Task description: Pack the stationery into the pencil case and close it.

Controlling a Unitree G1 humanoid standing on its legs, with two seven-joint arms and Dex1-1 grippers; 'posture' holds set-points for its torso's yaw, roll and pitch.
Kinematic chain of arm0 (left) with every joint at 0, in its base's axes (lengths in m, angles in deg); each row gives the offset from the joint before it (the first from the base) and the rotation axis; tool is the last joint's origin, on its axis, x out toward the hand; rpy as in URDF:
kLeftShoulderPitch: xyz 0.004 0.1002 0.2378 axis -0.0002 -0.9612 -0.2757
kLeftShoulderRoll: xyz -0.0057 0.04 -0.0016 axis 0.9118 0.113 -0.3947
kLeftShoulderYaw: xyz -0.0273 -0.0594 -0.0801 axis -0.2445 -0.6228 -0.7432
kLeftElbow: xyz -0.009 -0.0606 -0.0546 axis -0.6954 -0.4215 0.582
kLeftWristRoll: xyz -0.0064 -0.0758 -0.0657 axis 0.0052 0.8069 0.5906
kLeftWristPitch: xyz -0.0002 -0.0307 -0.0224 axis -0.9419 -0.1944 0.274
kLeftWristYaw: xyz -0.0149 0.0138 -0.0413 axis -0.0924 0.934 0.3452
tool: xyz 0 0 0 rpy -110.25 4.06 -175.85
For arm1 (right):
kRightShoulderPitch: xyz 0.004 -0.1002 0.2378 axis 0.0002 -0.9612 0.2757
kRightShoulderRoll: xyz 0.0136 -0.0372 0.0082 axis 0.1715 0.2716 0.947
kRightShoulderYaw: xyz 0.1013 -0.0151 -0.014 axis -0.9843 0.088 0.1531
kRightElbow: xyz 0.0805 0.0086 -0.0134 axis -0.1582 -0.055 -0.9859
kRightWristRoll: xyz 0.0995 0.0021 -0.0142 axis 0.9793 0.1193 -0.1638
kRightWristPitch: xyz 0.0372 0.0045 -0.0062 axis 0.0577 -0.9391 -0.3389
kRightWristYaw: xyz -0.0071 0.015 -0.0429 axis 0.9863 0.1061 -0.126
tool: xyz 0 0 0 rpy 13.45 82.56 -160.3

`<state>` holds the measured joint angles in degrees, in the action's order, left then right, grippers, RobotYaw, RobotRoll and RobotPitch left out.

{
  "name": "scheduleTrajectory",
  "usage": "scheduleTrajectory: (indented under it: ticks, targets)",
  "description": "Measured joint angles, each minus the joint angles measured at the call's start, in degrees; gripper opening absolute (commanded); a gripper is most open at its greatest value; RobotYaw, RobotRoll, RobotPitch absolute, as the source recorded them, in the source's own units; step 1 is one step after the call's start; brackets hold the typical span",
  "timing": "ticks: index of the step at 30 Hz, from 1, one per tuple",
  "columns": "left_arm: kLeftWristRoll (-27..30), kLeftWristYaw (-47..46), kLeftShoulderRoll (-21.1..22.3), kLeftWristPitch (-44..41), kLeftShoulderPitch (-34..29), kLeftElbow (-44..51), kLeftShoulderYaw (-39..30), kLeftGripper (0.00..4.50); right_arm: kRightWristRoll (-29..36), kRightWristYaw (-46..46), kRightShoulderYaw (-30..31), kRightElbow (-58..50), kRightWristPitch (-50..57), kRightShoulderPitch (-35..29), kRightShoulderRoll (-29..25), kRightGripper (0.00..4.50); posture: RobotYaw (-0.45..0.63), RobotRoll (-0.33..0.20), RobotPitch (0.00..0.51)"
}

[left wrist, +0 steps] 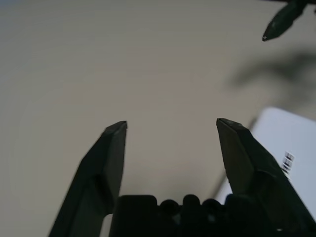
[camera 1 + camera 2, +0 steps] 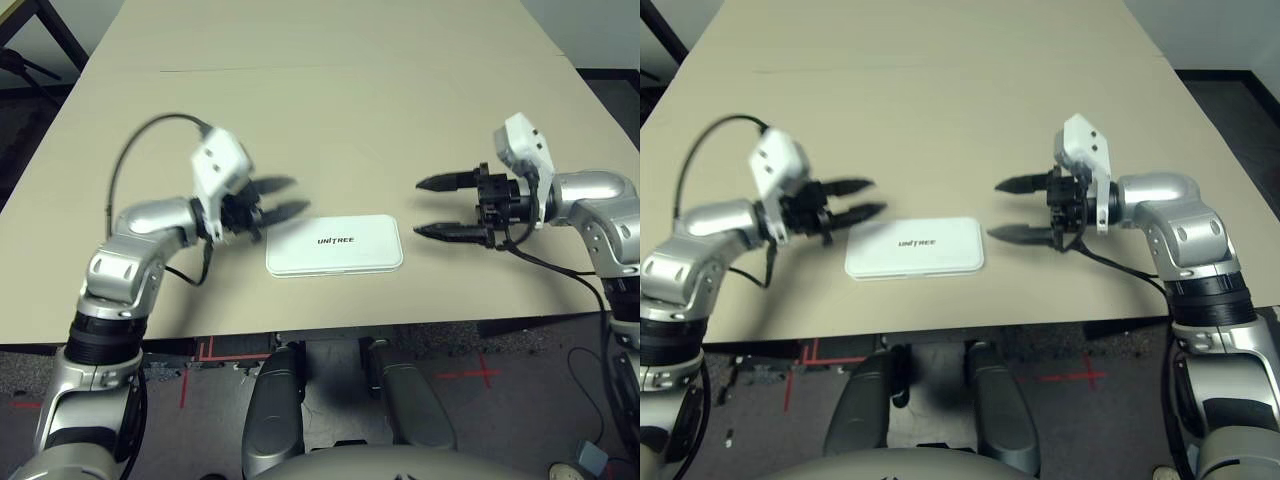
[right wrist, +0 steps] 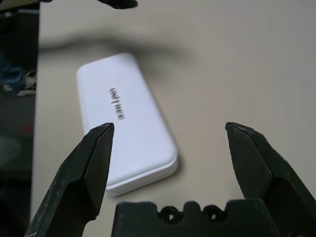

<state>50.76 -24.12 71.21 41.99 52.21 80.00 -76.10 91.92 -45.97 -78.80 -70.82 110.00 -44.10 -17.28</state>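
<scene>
one pencil case [image 2: 334, 244] lies flat on the beige surface [image 2: 330, 110], near its front edge, lid down and closed, the dark "unitree" lettering facing up. it is the single item on the surface; none of the three stationery pieces can be seen.

two grippers flank it. the left gripper [image 2: 277, 198] hangs just beside the case's left end, its two black fingers spread apart and holding nothing. the right gripper [image 2: 437, 207] sits near the case's right end, a little apart from it, its two fingers spread wide, also holding nothing. both grippers point inward toward each other, with the case between and slightly in front of them.
</scene>
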Motion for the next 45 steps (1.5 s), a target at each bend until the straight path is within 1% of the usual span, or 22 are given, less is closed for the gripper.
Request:
scheduleTrajectory:
  ticks: [3,5,10,14,19,22,27,30,35,45]
  targets:
    - [0.05,-4.35,-0.74,2.33,1.32,-3.69,-4.33,4.49,-1.72,6.37,-1.87,4.59,-3.86,1.95,2.80,4.50,0.04,0.000,0.221]
    - [-0.06,-8.35,-1.38,5.02,2.91,-8.47,-7.48,4.49,-4.09,13.26,-3.33,10.19,-7.73,4.38,4.67,4.50,0.05,0.000,0.220]
    - [-1.61,-16.97,-1.34,12.69,4.66,-19.50,-14.06,4.49,-8.91,28.16,-6.80,22.14,-16.30,8.16,6.23,4.50,0.05,0.000,0.220]
    - [-3.36,-21.92,-1.30,18.46,4.81,-25.91,-16.18,4.49,-11.77,36.83,-8.37,29.39,-21.97,9.34,6.91,4.50,0.05,0.000,0.223]
    - [-4.58,-24.98,-1.21,23.75,3.51,-29.14,-17.60,4.49,-13.99,46.05,-9.68,35.50,-25.42,10.04,6.92,4.50,0.05,0.000,0.234]
    - [-4.93,-26.61,-1.13,25.52,2.71,-30.68,-17.95,4.49,-14.71,50.07,-10.71,38.36,-26.97,10.17,6.70,4.50,0.05,0.000,0.243]
    - [-5.60,-29.57,-1.20,27.33,2.24,-30.74,-17.99,4.49,-15.10,53.31,-11.75,42.86,-29.74,10.33,6.03,4.50,0.03,0.000,0.265]
    - [-5.80,-30.26,-1.47,27.82,1.08,-30.45,-17.65,4.49,-14.93,53.16,-12.72,43.65,-30.45,10.34,5.54,4.50,0.01,0.000,0.287]
    - [-6.51,-31.31,-2.10,28.00,0.56,-30.12,-16.52,4.49,-14.58,52.18,-12.98,43.77,-31.25,10.77,5.00,4.50,-0.02,0.000,0.305]
    - [-6.62,-31.05,-2.09,28.01,0.83,-29.49,-14.79,4.49,-14.04,50.35,-12.97,43.74,-32.06,11.83,5.01,4.50,-0.02,0.000,0.297]
